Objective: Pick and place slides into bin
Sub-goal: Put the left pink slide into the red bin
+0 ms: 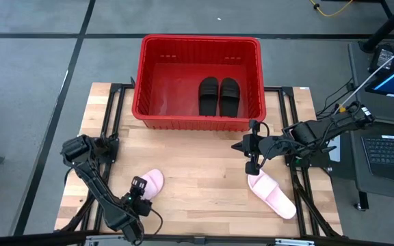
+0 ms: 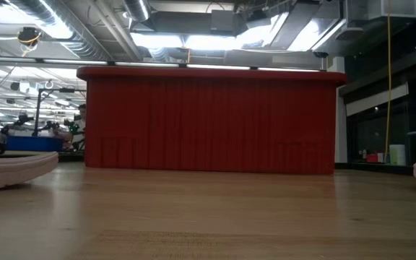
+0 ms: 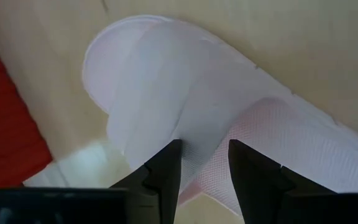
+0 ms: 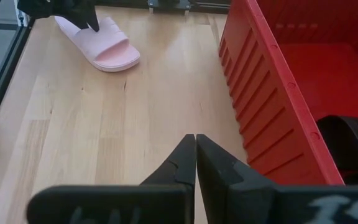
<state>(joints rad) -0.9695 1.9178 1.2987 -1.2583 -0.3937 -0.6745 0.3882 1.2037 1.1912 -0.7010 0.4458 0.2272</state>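
Two black slides [image 1: 219, 96] lie side by side on the floor of the red bin [image 1: 200, 39] at the table's far middle. One pale pink slide [image 1: 152, 183] lies flat on the table at the near left. My left gripper [image 1: 141, 186] is open over it, one finger on each side of the strap's edge [image 3: 194, 124]. A second pink slide [image 1: 272, 195] lies at the near right. My right gripper [image 1: 237, 145] is shut and empty above the table, between that slide and the bin. My left gripper comes at the pink slide from above, and its two fingers [image 3: 166, 165] stand on either side of the strap's edge. I cannot tell whether they touch it. The slide lies flat on the table [image 4: 101, 43].
The bin's near wall [image 2: 208, 123] stands across the middle of the table. Bare wood [image 1: 204, 171] lies between the two pink slides. A laptop [image 1: 388, 150] and cables are off the table's right edge.
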